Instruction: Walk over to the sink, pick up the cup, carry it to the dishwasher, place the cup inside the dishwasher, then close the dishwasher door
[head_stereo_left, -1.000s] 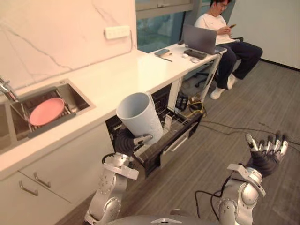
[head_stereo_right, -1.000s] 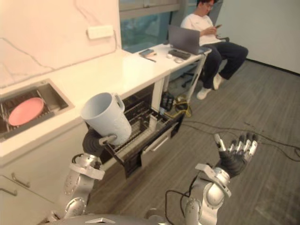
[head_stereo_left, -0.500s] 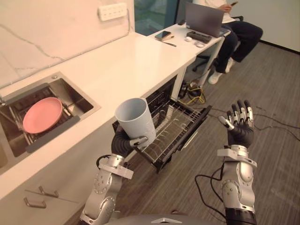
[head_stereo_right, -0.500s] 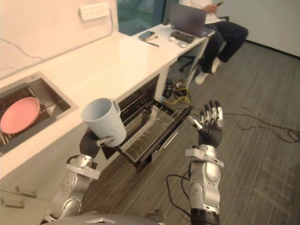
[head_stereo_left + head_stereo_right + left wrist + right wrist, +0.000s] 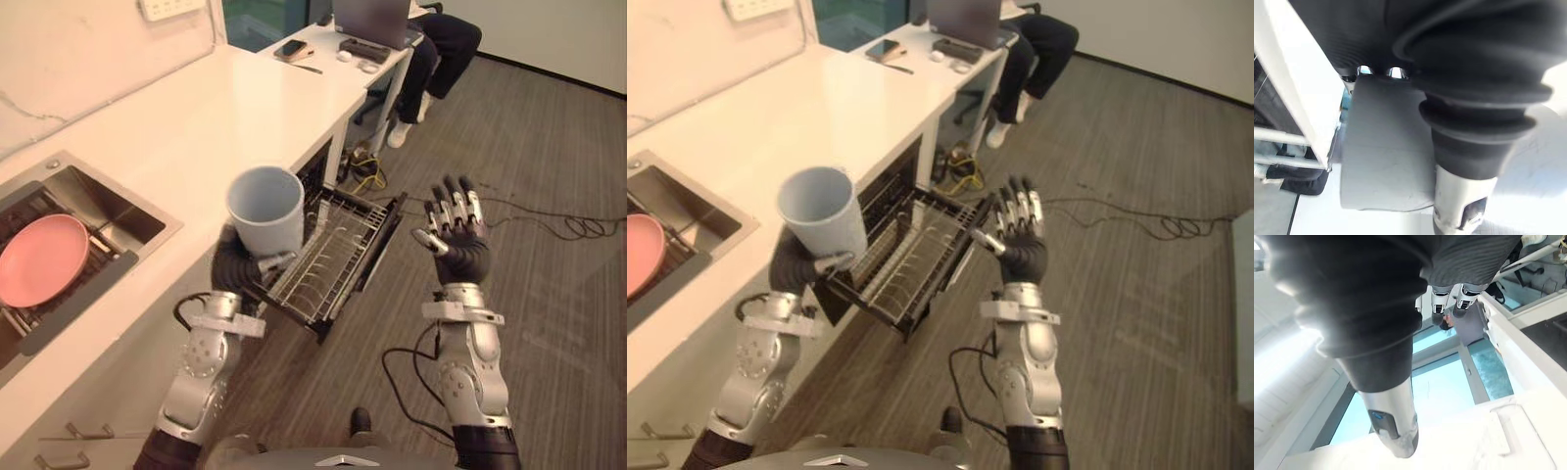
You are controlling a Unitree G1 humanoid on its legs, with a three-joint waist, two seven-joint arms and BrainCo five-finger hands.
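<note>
The fingers of the left hand are curled round the base of the pale blue cup, holding it upright by the front edge of the counter, just above the pulled-out dishwasher rack. The right hand is raised beyond the rack, its fingers spread and empty. I think the pickup and the carry are done; placing the cup in the rack and closing the door are left.

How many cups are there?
1. The light blue cup is in the left hand, beside the pulled-out dishwasher rack. Others may hide in the sink's unseen part.
</note>
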